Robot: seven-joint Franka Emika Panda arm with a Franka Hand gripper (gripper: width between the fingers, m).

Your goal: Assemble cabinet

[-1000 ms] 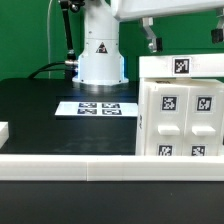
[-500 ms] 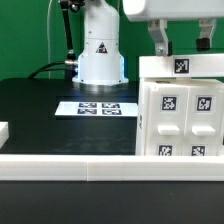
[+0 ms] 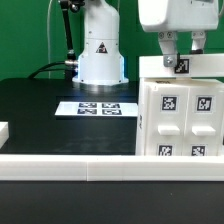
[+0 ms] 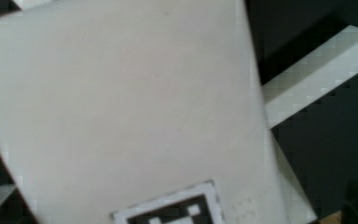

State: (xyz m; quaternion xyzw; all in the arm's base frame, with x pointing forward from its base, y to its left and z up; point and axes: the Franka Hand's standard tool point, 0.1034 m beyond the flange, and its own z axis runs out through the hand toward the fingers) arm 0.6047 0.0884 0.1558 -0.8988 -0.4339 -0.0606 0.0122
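We found the cabinet [image 3: 180,110] standing on the black table [image 3: 45,115] at the exterior view's right, its tagged front panels facing the camera and its flat top slab running roughly left to right across that view. The pincer [image 3: 180,55] hung directly over that top slab, fingers pointing down, one finger [image 3: 166,50] visible near the slab's front edge beside a tag; we could not tell whether it touched. The fingers stood apart — a clear gap showed between them, with nothing held. In the wrist view the cabinet's broad white top [image 4: 123,110] filled most of the picture, so the thing lay straight below the pincer rather than off to a side. We judged that any coming grasp would turn on this: a short descent, with the fingers straddling the slab's edge across its thin dimension.
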